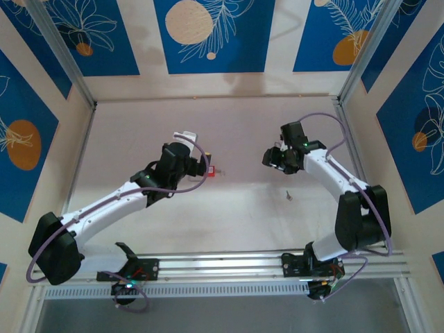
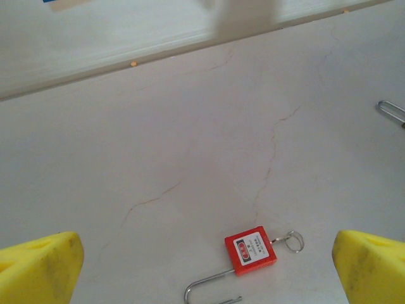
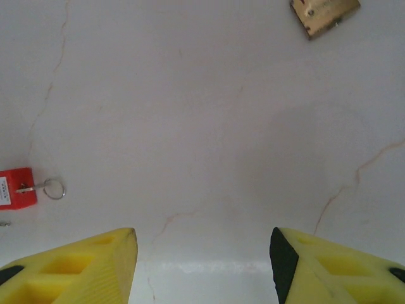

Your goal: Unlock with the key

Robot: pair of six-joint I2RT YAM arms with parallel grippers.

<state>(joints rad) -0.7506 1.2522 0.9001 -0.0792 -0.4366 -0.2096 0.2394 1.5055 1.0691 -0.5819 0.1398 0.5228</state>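
Note:
The key [image 2: 281, 239] sits in the small red padlock [image 2: 250, 250], with its ring [image 2: 295, 240] lying on the table. The lock's shackle [image 2: 205, 283] is swung out. My left gripper [image 2: 207, 248] is open, its yellow fingers [image 2: 44, 266] wide on either side of the lock and above it. In the top view the red padlock [image 1: 210, 171] lies just right of the left gripper [image 1: 196, 166]. My right gripper [image 3: 202, 237] is open over bare table with nothing between the fingers. It has the red padlock [image 3: 15, 188] and the key [image 3: 38, 187] far to its left.
A small brass padlock [image 3: 324, 14] lies at the top of the right wrist view. A bare metal loop [image 2: 392, 111] shows at the right edge of the left wrist view. A small metal item [image 1: 288, 195] lies on the table below the right gripper [image 1: 272, 156].

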